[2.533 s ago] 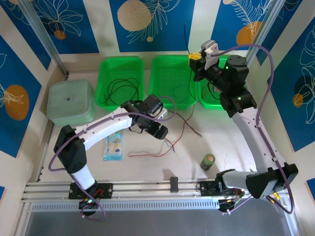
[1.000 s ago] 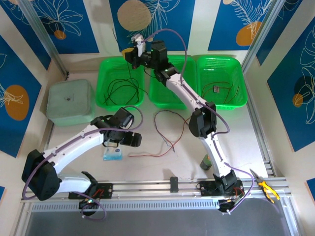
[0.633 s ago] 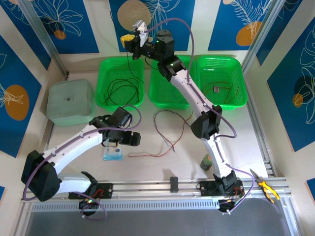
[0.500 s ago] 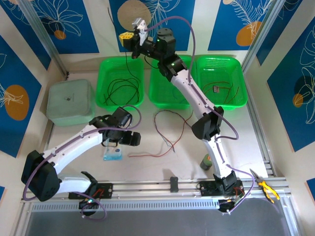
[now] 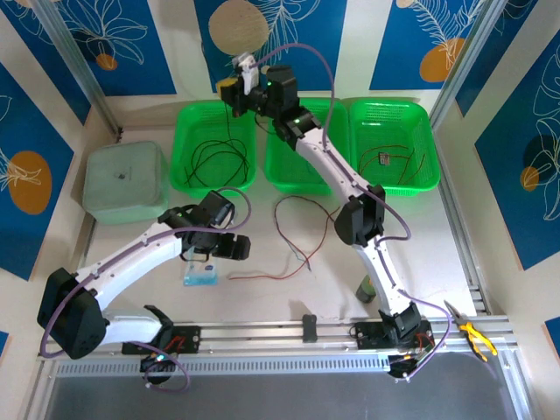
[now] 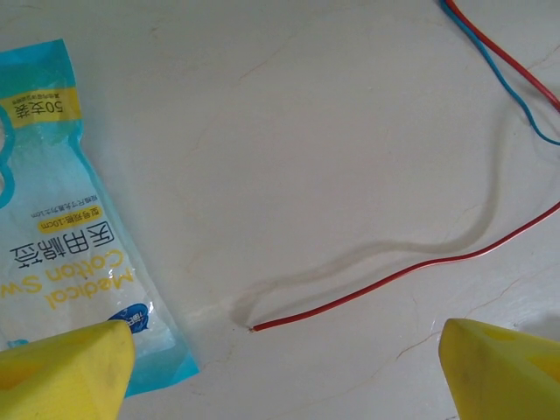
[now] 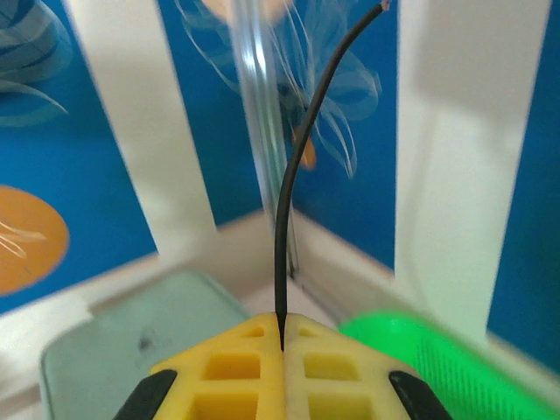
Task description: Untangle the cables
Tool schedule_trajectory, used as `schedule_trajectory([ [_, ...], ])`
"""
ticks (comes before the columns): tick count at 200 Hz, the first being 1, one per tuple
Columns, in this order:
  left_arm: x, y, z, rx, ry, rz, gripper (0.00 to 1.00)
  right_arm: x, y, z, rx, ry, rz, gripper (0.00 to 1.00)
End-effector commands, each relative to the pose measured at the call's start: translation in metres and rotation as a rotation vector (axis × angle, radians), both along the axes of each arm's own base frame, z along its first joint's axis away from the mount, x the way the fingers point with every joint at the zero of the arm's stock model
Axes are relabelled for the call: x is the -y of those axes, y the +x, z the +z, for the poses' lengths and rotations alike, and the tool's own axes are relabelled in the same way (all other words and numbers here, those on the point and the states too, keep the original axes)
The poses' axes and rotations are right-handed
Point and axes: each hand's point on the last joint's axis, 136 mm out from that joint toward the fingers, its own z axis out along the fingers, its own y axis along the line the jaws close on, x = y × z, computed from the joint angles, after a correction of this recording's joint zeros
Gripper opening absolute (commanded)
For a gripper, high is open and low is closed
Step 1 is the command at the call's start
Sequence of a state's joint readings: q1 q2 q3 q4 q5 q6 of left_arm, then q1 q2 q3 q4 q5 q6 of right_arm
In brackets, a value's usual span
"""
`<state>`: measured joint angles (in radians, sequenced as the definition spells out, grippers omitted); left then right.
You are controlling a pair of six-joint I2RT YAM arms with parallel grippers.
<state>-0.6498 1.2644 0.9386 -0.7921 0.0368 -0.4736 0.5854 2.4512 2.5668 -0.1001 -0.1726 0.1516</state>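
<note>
We find the right gripper (image 5: 234,87) reached out to the far side of the table, above the far rim of the left green basket (image 5: 182,166). In the right wrist view its yellow fingers (image 7: 236,372) are pressed together on a black cable (image 7: 293,192), whose free end stands up above them. Black loops (image 5: 214,157) lie in the left basket below; we cannot tell whether they belong to the held cable.

The left gripper (image 5: 229,248) hovers low over the table near the centre with its fingers (image 6: 61,367) spread wide and nothing between them. In the left wrist view a red cable (image 6: 411,267) lies flat on the table (image 6: 306,131), its loose end between the fingertips but touching neither. A blue cable (image 6: 507,74) runs beside the red one at the far right. A blue packet (image 6: 61,236) lies by the left finger.

From above, the red cable curls on the table just near of the middle basket (image 5: 289,171). More thin cables (image 5: 398,162) lie in the right basket (image 5: 424,131). A lidded grey-green container (image 5: 122,179) stands left of the baskets
</note>
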Motion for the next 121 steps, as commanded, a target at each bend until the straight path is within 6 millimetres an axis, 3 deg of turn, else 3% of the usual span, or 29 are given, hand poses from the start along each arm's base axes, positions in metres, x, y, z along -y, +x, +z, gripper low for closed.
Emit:
schedule_trajectory([
  [1,0.004,0.002,0.004,-0.005,-0.028,-0.001,0.90,0.000,0.020,-0.094,-0.203,-0.108,-0.099,0.00],
  [34,0.005,0.004,0.005,-0.002,-0.026,-0.007,0.90,0.002,0.029,-0.158,-0.321,-0.192,-0.130,0.00],
  [56,0.005,0.003,0.005,-0.004,-0.028,-0.004,0.89,0.010,0.026,-0.190,-0.434,-0.264,-0.180,0.00],
  [86,0.006,0.004,0.004,-0.004,-0.028,-0.008,0.90,0.009,0.015,-0.208,-0.453,-0.343,-0.195,0.05],
  [111,0.009,0.007,0.006,-0.008,-0.023,-0.019,0.90,0.004,0.008,-0.211,-0.421,-0.388,-0.190,0.30],
  [121,0.009,0.008,0.007,-0.007,-0.021,-0.021,0.91,0.002,0.006,-0.207,-0.417,-0.384,-0.182,0.35],
])
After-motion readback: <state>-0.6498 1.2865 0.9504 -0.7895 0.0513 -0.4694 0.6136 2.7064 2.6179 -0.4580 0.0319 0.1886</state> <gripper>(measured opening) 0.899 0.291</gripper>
